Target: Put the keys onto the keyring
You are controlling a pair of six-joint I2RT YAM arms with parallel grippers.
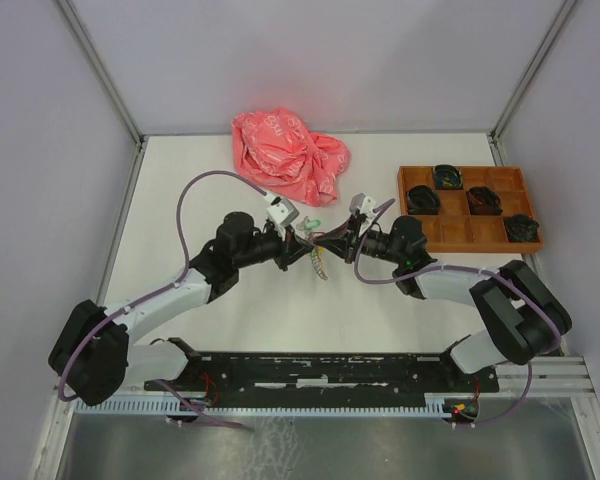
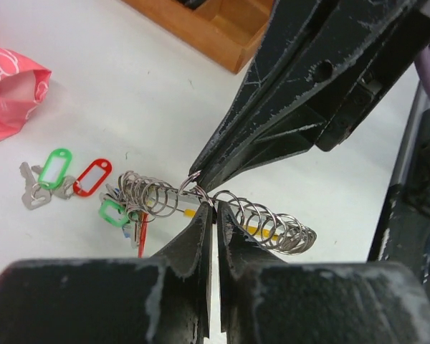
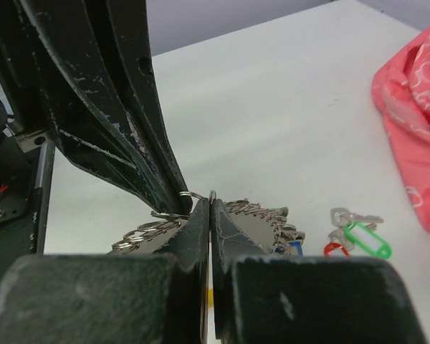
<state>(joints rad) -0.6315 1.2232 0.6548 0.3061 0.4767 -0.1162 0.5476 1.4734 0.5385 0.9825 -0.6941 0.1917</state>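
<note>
- Jaws of the left gripper (image 2: 212, 215) are almost together, pinching one loop of the ring chain (image 2: 261, 222) near its middle.
- Right gripper (image 3: 210, 208) has its jaws pressed together, clamped on a loop of the same ring chain, right next to the left tip.
- Both tips meet nose to nose at the ring chain, with the left arm coming in from the left and the right arm from the right.
- Ring chain is a long coil of silver loops, and it sags a little below the two tips in the top view.
- Bunch of tagged keys (image 2: 118, 215) sits on one end of the ring chain, showing green, red and yellow bits.
- Keys (image 2: 56, 172) lie loose on the white table (image 2: 129, 93) just beyond that end of the ring chain, not touching it. The green tag and the red tag are side by side.
- Pink bag (image 1: 285, 155) lies crumpled farther back from the ring chain, past the keys.
- Wooden tray (image 1: 470, 232) is well apart from the ring chain, to the far right, with dark items in four of its compartments.
</note>
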